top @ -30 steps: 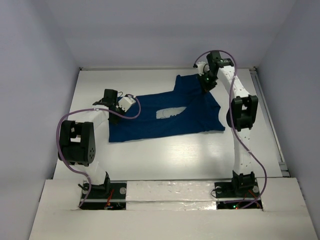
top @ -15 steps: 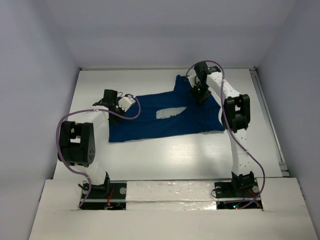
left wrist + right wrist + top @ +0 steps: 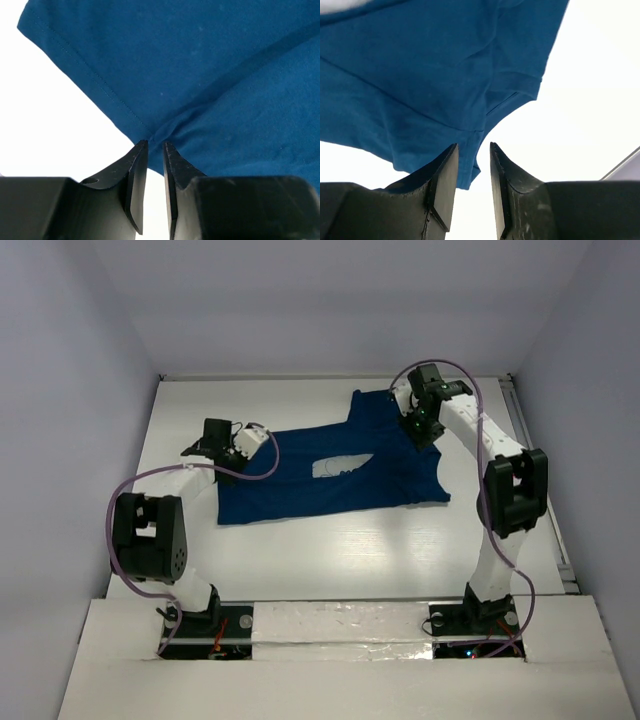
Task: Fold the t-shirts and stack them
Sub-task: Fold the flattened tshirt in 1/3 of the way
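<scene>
Since a second ago your right arm (image 3: pixel 505 490) has swung its elbow outward, and the right gripper (image 3: pixel 472 147) has let go. Its fingers stand apart over the far right corner of the dark navy blue cloth t-shirt (image 3: pixel 320 490). The left gripper (image 3: pixel 155 143) is slightly open over the shirt's left edge. The shirt lies partly folded on the white table (image 3: pixel 350 550); further folds and stacking remain, I judge.

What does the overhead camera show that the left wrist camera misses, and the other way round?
Only the overhead view shows the whole t-shirt with its whitish print, both arms, and the right gripper, open over the shirt's far right part. Only the left wrist view shows the hem stitching and the cloth puckering beneath the left gripper's parted fingers. Both show navy cloth on the white table.
</scene>
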Robot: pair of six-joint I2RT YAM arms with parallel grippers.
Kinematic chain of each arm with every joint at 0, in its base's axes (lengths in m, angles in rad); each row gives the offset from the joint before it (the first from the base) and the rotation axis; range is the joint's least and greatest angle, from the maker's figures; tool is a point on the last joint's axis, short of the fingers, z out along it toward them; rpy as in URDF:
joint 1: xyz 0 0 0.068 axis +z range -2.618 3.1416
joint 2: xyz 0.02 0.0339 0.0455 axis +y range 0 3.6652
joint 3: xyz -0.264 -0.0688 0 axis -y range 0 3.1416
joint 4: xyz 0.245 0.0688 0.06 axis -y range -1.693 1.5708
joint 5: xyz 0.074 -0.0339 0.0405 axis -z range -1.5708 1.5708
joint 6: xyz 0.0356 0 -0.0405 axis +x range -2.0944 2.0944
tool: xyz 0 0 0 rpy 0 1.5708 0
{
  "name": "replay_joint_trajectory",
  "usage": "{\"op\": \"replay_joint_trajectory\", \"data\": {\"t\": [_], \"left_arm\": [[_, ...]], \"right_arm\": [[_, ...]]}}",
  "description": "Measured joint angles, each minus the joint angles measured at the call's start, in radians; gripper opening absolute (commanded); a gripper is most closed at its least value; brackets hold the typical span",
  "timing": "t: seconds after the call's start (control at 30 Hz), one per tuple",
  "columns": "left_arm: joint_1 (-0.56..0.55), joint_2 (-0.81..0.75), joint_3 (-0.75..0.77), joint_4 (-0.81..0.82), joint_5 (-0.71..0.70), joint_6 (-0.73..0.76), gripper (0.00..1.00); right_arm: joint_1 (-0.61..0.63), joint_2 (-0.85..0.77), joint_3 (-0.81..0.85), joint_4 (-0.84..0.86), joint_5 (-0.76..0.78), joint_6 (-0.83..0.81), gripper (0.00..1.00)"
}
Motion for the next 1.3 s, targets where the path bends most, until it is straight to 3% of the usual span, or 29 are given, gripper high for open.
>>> {"op": "replay_joint_trajectory", "data": {"t": [0.13, 0.23, 0.43, 0.5, 0.63, 0.83, 1.03, 1.3], "left_arm": [[0.0, 0.01, 0.003, 0.023, 0.0, -0.034, 0.14], [0.0, 0.043, 0.044, 0.03, 0.003, -0.073, 0.13], [0.0, 0.135, 0.174, 0.038, 0.045, -0.158, 0.05], [0.0, 0.159, 0.2, 0.04, 0.058, -0.178, 0.0], [-0.008, 0.182, 0.197, 0.043, 0.079, -0.198, 0.0], [-0.029, 0.198, 0.13, 0.058, 0.093, -0.217, 0.0], [-0.032, 0.211, 0.1, 0.075, 0.112, -0.225, 0.0], [-0.032, 0.206, 0.077, 0.11, 0.106, -0.222, 0.0]], "right_arm": [[0.005, 0.015, -0.001, 0.014, -0.012, -0.015, 0.39], [0.007, 0.09, 0.109, 0.011, -0.039, -0.008, 0.38], [0.01, 0.298, 0.489, -0.016, -0.167, 0.019, 0.16], [0.014, 0.322, 0.511, -0.021, -0.191, 0.028, 0.12], [0.023, 0.304, 0.36, -0.028, -0.211, 0.034, 0.02], [0.029, 0.29, 0.098, -0.026, -0.22, 0.042, 0.04], [0.03, 0.239, 0.028, -0.016, -0.236, 0.045, 0.09], [0.051, 0.218, -0.031, -0.027, -0.256, 0.045, 0.03]]}}
